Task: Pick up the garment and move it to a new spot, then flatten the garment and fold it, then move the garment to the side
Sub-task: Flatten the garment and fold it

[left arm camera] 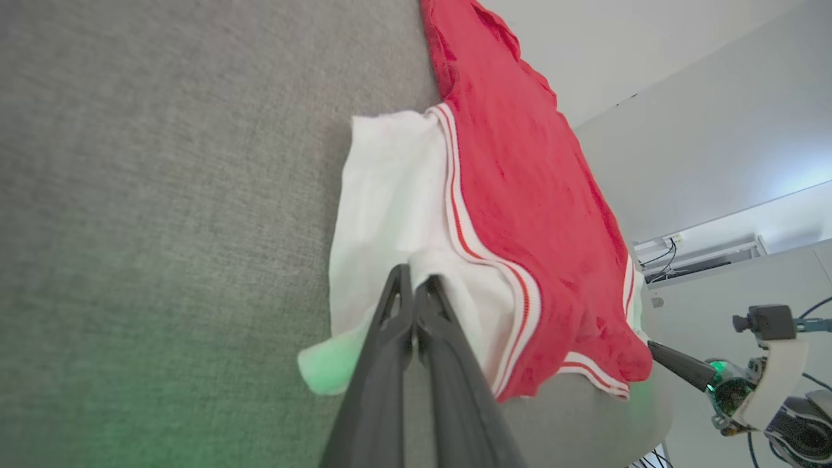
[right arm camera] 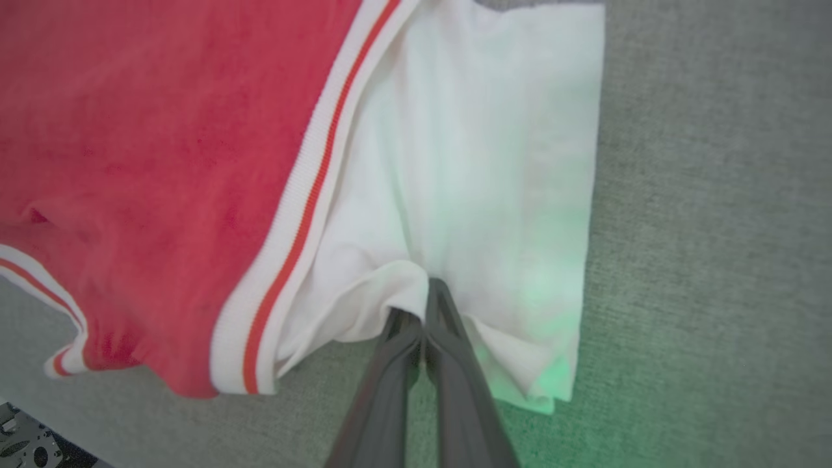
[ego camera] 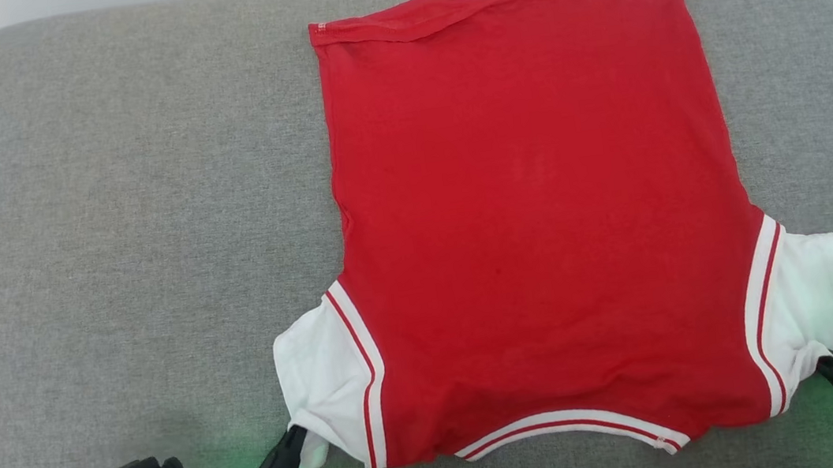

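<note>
The garment [ego camera: 541, 211], a red T-shirt with white sleeves and striped trim, lies spread on the grey cushion [ego camera: 108, 248], collar toward me and hem at the far side. My left gripper [ego camera: 294, 433] is shut on the white left sleeve's near edge; the left wrist view shows the gripper [left arm camera: 414, 276] pinching a fold of the sleeve [left arm camera: 390, 201]. My right gripper [ego camera: 824, 364] is shut on the white right sleeve's near edge. In the right wrist view the gripper [right arm camera: 422, 302] bites a bunched fold of that sleeve [right arm camera: 481, 169].
The cushion runs on below the collar, its far edge [ego camera: 119, 16] meets a pale wall. Bare grey fabric stretches wide to the left of the shirt and narrower to the right. Green light glows beside both sleeves.
</note>
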Tool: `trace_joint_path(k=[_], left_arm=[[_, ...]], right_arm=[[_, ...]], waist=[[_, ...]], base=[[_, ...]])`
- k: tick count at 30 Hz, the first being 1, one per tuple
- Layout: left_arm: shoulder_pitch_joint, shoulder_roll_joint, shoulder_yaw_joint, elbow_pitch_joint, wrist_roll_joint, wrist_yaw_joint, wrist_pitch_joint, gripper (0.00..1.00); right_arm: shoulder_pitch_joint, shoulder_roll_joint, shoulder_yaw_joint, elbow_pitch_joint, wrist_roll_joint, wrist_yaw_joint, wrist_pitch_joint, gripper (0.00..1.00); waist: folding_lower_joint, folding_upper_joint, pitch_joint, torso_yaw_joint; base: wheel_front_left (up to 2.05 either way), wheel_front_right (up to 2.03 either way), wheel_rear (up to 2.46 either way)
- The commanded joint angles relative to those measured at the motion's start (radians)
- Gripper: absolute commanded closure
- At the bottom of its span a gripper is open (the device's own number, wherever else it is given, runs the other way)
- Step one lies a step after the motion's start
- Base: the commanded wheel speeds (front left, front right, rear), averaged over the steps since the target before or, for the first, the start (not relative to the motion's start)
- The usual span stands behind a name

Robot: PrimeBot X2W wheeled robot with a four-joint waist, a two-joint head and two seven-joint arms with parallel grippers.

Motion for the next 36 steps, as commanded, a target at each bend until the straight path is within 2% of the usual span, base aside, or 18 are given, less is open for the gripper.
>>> trace_joint_path(k=[1,8,9,10,11,15,18,22,25,27,31,36], left_arm=[[-0.018,-0.004,-0.014,0.023,0.005,0.002,-0.004,1.00],[-0.060,-0.032,-0.068,0.109,-0.004,0.002,-0.008,1.00],[-0.065,-0.034,-0.071,0.112,-0.005,0.002,-0.008,1.00],[-0.071,-0.035,-0.070,0.113,-0.006,0.002,-0.009,1.00],[-0.075,-0.037,-0.063,0.108,-0.009,0.002,-0.009,1.00],[-0.067,-0.036,-0.053,0.098,0.004,0.002,-0.009,1.00],[-0.058,-0.041,-0.042,0.078,0.013,0.002,-0.010,1.00],[-0.059,-0.044,-0.031,0.042,0.031,0.002,-0.010,1.00],[-0.075,-0.052,-0.042,0.017,0.049,0.002,-0.010,1.00],[-0.088,-0.067,-0.054,-0.002,0.058,0.002,-0.010,1.00],[-0.124,-0.090,-0.079,-0.020,0.080,0.002,-0.010,1.00],[-0.187,-0.125,-0.124,-0.031,0.104,0.002,-0.010,1.00]], right_arm=[[0.001,0.008,0.013,0.020,-0.012,0.000,0.010,1.00],[-0.013,0.006,0.038,0.069,-0.036,-0.003,-0.003,1.00],[-0.020,0.003,0.039,0.063,-0.038,-0.003,-0.008,0.75],[-0.026,-0.001,0.037,0.055,-0.041,-0.003,-0.015,0.23],[-0.031,-0.004,0.030,0.045,-0.044,-0.003,-0.021,0.00],[-0.036,-0.020,-0.008,-0.016,-0.047,-0.002,-0.020,0.00],[-0.047,-0.038,-0.081,-0.108,-0.063,0.000,-0.003,0.00],[-0.117,-0.074,-0.166,-0.234,-0.070,0.000,0.070,0.00],[-0.210,-0.111,-0.189,-0.264,-0.063,0.000,0.137,0.00],[-0.288,-0.132,-0.196,-0.241,-0.056,0.000,0.173,0.00],[-0.474,-0.142,-0.143,-0.141,-0.043,0.000,0.245,0.00],[-0.748,-0.121,-0.039,0.112,-0.086,0.000,0.308,0.00]], waist=[[0.0000,0.0000,0.002,0.000],[0.0000,0.0000,0.018,-0.009],[0.0000,0.0000,0.020,-0.010],[0.0000,0.0000,0.022,-0.012],[0.0000,0.0000,0.023,-0.012],[0.0000,0.0000,0.026,-0.012],[0.0000,0.0000,0.029,-0.002],[0.0000,0.0000,0.052,0.016],[0.0000,0.0000,0.069,0.049],[0.0000,0.0000,0.079,0.087],[0.0000,0.0000,0.112,0.157],[0.0000,0.0000,0.182,0.228]], base=[[0.00,0.00,0.00],[0.00,0.00,0.00],[0.00,0.00,0.00],[0.00,0.00,0.00],[0.00,0.00,0.00],[0.00,0.00,0.00],[0.00,0.00,0.00],[0.00,0.00,0.00],[0.00,0.00,0.00],[0.00,0.00,0.00],[0.00,0.00,0.00],[0.00,0.00,0.00]])
